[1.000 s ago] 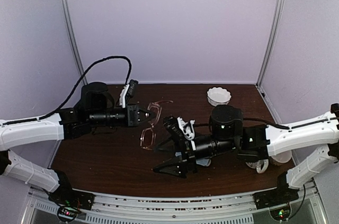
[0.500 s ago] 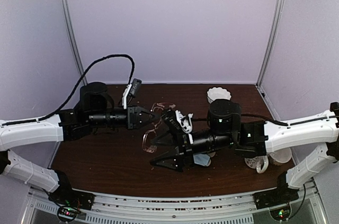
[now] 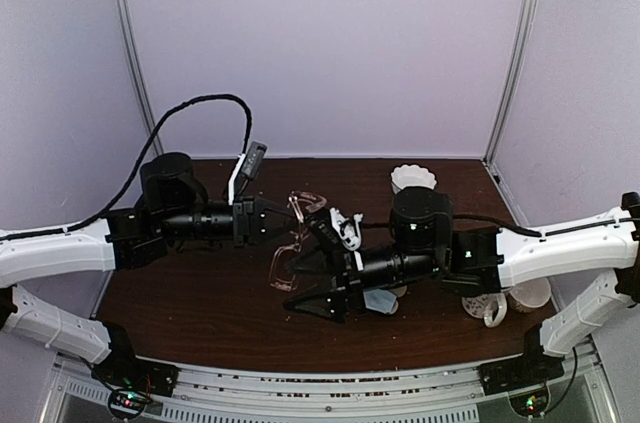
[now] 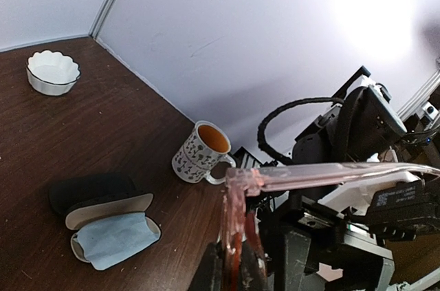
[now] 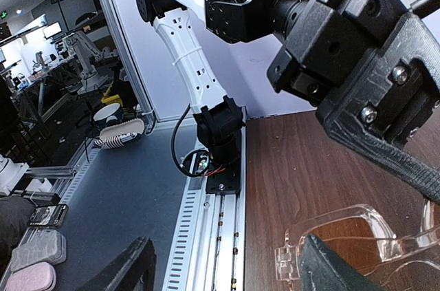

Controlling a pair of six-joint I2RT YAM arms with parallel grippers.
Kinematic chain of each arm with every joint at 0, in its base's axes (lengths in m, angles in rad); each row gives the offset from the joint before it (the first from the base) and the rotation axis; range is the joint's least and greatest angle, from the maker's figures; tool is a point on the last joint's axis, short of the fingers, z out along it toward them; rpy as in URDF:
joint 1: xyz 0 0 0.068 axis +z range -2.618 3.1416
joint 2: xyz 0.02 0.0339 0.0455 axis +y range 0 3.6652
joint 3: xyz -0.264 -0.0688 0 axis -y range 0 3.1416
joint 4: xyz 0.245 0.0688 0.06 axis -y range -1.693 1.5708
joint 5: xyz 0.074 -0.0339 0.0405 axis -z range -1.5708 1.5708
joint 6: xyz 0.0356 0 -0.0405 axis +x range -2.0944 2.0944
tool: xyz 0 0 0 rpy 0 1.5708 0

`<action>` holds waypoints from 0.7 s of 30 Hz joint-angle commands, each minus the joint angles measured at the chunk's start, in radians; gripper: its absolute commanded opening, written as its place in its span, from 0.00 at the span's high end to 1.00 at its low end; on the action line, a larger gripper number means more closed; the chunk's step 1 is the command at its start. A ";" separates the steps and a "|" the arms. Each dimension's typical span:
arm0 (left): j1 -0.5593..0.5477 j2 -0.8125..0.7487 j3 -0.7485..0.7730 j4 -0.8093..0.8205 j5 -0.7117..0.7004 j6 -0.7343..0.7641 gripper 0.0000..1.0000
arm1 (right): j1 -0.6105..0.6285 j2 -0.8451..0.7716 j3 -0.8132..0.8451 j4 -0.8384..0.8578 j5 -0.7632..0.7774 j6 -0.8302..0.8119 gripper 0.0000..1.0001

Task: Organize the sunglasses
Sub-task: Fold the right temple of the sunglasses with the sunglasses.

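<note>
Pinching the pinkish, see-through-framed sunglasses (image 3: pixel 285 265) by the rim of one lens, the left hand (image 3: pixel 272 223) is closed tight and carries them in the air above the dark brown wooden surface (image 3: pixel 190 293). The other lens hangs down and toward the other arm. Held this way, the other lens end of the frame is left free for a second grip, which I take to be the reason for the pose.

Just to the right, the right hand (image 3: pixel 305 273) stands wide and holds nothing, one finger above the lens end and one below. Its own camera shows the clear frame close by one of its fingertips (image 5: pixel 330 270); I cannot tell whether they touch. This looks like a handover, or a two-handed folding of the temples.

Further right, under the right arm, the black oblong case with cream lining (image 4: pixel 103 205) lies open with a light-blue cloth (image 4: pixel 113 239) on the lining, presumably waiting for the pair. A patterned white mug (image 4: pixel 199 157) stands beyond it, and a white scalloped bowl (image 3: pixel 413 181) sits at the back.
</note>
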 commanded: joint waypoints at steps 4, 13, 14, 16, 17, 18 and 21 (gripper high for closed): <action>-0.008 -0.020 -0.020 0.118 0.060 0.010 1.00 | -0.009 -0.004 0.029 -0.019 0.040 -0.020 0.27; -0.009 -0.036 -0.005 -0.023 -0.116 0.055 1.00 | -0.009 -0.057 0.004 -0.068 0.059 -0.015 0.27; -0.009 -0.036 -0.001 -0.035 -0.128 0.058 1.00 | -0.010 -0.070 -0.010 -0.071 0.063 -0.012 0.27; -0.009 -0.037 0.003 -0.050 -0.158 0.062 1.00 | -0.009 -0.098 -0.042 -0.072 0.070 -0.003 0.27; -0.009 -0.038 0.003 -0.060 -0.179 0.063 1.00 | -0.009 -0.115 -0.061 -0.071 0.073 0.004 0.27; -0.009 -0.042 0.002 -0.072 -0.209 0.062 1.00 | -0.009 -0.129 -0.081 -0.068 0.078 0.014 0.27; -0.008 -0.052 -0.012 -0.073 -0.256 0.061 1.00 | -0.008 -0.180 -0.146 -0.064 0.093 0.050 0.27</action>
